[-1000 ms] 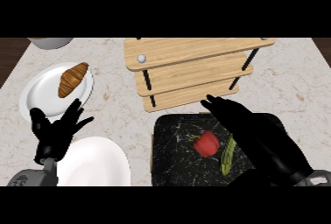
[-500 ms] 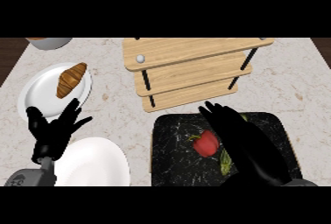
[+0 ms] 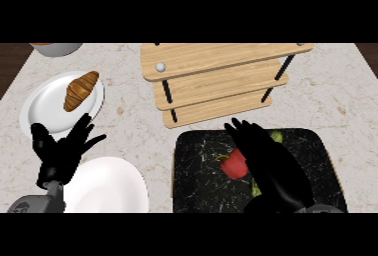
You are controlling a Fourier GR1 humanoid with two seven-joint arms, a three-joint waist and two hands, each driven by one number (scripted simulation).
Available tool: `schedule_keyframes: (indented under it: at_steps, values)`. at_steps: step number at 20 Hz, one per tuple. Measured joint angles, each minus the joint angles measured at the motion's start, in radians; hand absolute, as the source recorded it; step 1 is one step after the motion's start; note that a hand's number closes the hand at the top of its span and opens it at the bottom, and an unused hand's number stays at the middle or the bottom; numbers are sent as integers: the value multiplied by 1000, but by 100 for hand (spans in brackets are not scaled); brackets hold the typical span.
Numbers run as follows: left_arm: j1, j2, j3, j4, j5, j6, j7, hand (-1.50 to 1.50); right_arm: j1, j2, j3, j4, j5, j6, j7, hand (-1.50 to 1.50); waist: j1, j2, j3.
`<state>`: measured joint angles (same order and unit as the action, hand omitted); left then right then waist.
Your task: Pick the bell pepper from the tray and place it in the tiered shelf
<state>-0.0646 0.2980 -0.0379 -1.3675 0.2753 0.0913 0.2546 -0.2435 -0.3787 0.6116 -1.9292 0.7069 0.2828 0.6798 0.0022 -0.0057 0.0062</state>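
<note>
Head view: bell pepper (image 3: 234, 165) just left of right hand (image 3: 269, 162) (touching).

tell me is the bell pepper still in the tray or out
In the tray: the red bell pepper lies on the black tray, beside the open right hand, not lifted.

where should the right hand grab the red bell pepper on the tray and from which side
Grip the red bell pepper across its rounded body, not its small green stem end at the upper left. Come from above and from its right, where the right hand already hovers with straight fingers over the black tray. A green vegetable lies on that side, mostly hidden, so curl the fingers round the pepper alone.
</note>
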Motion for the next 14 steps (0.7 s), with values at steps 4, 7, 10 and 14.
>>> schedule_keyframes:
  at_steps: [4, 7, 10, 14]
  values:
    - [-2, -8, 5, -5, -17, -2, 17, 0, -21, 69, 12, 72, 73, -5, 4, -150, 1, 1, 0]
    - [11, -21, 10, -10, -24, -12, -9, 0, -18, 73, -7, 108, 112, -17, -31, -150, 0, 0, 0]
    - [10, -28, 18, -11, -35, -6, 1, 0, -6, 88, -6, 149, 167, -45, -59, -150, 0, 0, 0]
    - [11, -22, 35, -15, -33, -35, 9, 0, -5, 113, -33, 184, 200, -68, -106, -150, 0, 1, -1]
